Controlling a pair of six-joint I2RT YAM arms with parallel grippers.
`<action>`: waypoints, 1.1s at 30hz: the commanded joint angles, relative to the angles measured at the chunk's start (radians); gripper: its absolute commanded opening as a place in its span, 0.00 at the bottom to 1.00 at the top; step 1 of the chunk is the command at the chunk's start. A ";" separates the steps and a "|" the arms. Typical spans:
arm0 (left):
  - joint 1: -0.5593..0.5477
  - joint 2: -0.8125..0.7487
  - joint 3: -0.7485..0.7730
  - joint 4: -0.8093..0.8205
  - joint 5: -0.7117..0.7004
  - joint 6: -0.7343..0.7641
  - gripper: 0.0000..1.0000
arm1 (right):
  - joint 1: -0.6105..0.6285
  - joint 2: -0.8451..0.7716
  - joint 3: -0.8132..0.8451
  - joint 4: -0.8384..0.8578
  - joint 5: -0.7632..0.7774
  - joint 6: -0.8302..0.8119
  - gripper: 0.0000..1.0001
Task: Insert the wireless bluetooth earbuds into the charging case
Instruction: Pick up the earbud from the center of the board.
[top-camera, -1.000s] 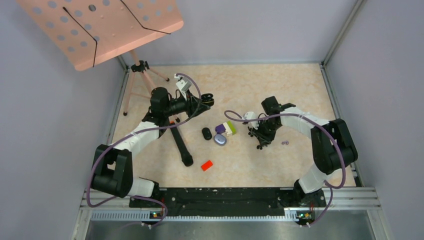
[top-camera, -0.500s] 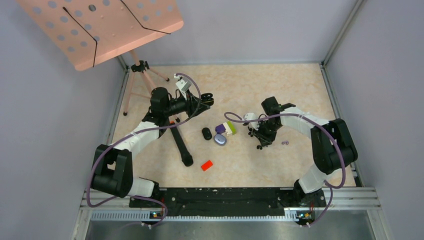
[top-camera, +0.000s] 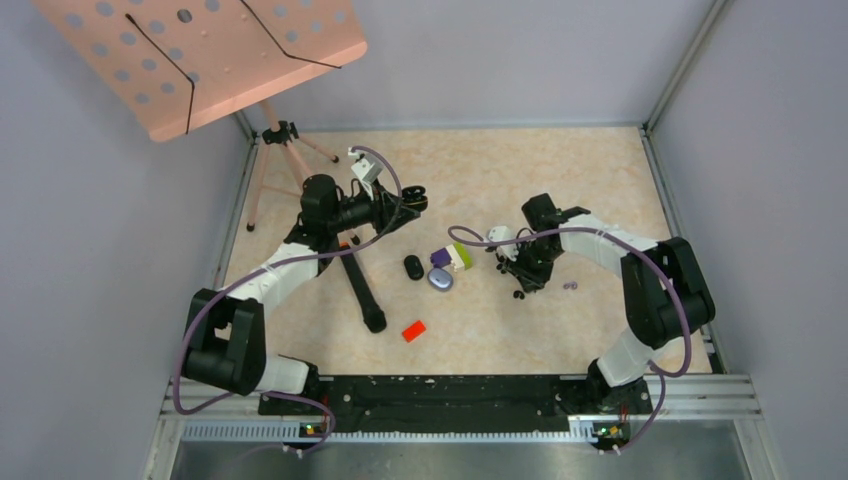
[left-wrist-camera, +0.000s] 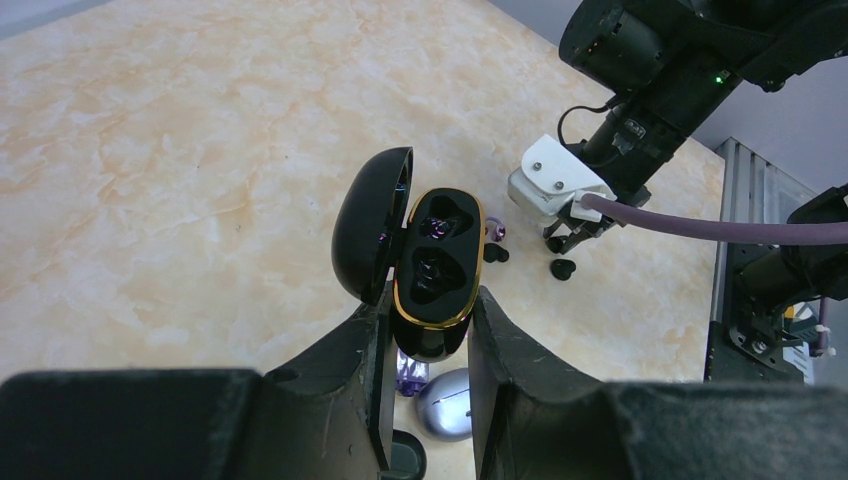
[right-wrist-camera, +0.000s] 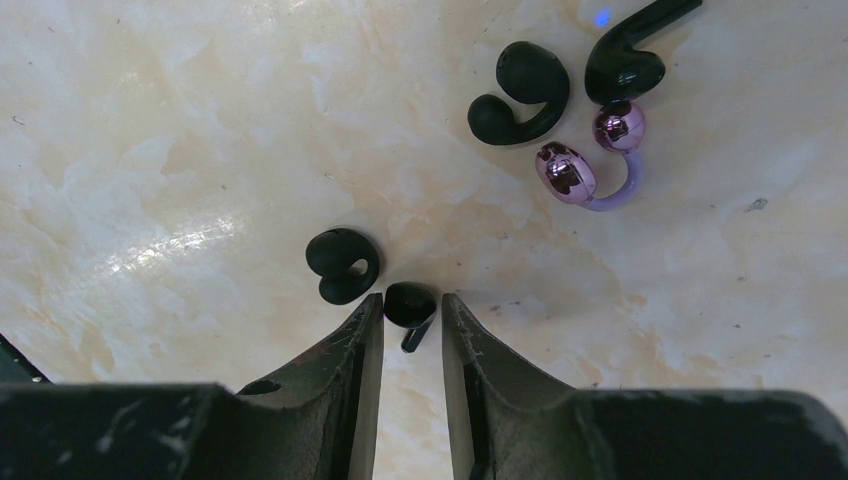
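Note:
My left gripper (left-wrist-camera: 428, 300) is shut on a black charging case (left-wrist-camera: 437, 260) with a gold rim. It holds the case off the table with the lid open and both wells showing. My right gripper (right-wrist-camera: 412, 298) is down at the table, its jaws narrow. A small black stemmed earbud (right-wrist-camera: 410, 305) lies between its fingertips, touching the left one, with a sliver of gap on the right. A black loop-shaped earbud (right-wrist-camera: 342, 265) lies just beside it. Farther off are two more black earbuds (right-wrist-camera: 520, 95) and a glossy purple one (right-wrist-camera: 590, 165).
Between the arms lie a closed black case (top-camera: 413, 267), a silvery lilac case (top-camera: 440, 279) and purple and green blocks (top-camera: 452, 256). A red block (top-camera: 413, 330) lies nearer the bases. A tripod leg (top-camera: 360, 285) runs under the left arm, below a pink perforated stand (top-camera: 200, 55). A purple bud (top-camera: 570, 286) lies right of the right gripper.
The right gripper has shifted very slightly at the table. The left arm and the case have not moved.

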 joint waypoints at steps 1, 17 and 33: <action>0.005 -0.003 0.008 0.036 -0.009 0.002 0.00 | 0.018 0.005 -0.019 0.034 0.019 -0.023 0.25; 0.004 0.009 0.010 0.043 0.010 -0.010 0.00 | 0.039 -0.108 0.000 0.107 0.056 0.069 0.00; -0.046 0.023 0.075 0.172 0.103 -0.081 0.00 | 0.079 -0.372 0.338 0.561 -0.232 0.665 0.00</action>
